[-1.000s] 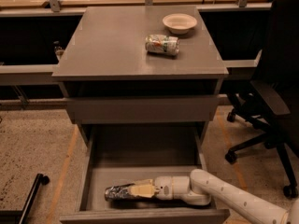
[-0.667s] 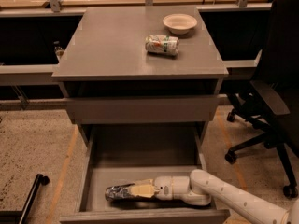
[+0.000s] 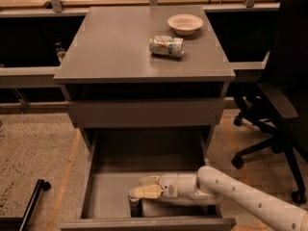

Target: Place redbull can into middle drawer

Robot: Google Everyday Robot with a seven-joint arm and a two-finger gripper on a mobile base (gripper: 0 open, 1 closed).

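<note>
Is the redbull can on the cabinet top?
No, the redbull can is inside the open middle drawer, at the gripper near its front wall.

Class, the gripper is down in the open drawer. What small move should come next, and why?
Probably lift the gripper up and out of the drawer. The redbull can it has released seems to stand upright on the floor of the middle drawer, near the front wall.

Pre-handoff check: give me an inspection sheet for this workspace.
Surface: grey cabinet top, two items on it.
Job's things: redbull can inside the open middle drawer, near its front wall.
Clutter: bowl and white-and-green can, on its side, on the cabinet top.
Grippers: gripper inside the drawer, just above the redbull can; arm enters from the right.
Cables: one behind the cabinet, at top right.
Surroundings: office chair at right, speckled floor.
</note>
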